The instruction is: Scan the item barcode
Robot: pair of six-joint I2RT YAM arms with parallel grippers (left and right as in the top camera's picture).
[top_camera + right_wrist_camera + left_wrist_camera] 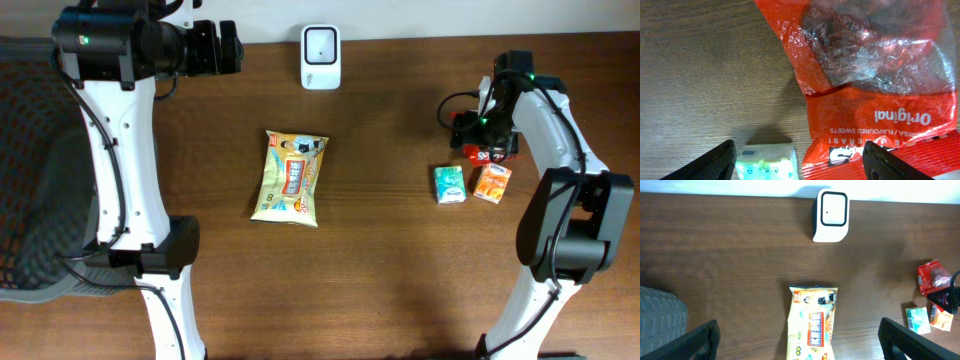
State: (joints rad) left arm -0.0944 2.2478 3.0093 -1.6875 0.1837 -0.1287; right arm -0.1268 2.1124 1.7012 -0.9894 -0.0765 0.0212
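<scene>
Overhead, the left end effector hangs at the far-left back of the wooden surface, its fingers spread wide and empty. Mid-surface lies a yellow snack bag, with the white scanner behind it at the back edge. Rightward, the right end effector hovers with jaws parted — gripping nothing — over a red sweets packet lying flat, with a teal pack and an orange pack just beside it.

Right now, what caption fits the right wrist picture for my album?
Open right gripper above a shiny red plastic sweets packet and a small green-and-white box on the wooden table.
</scene>
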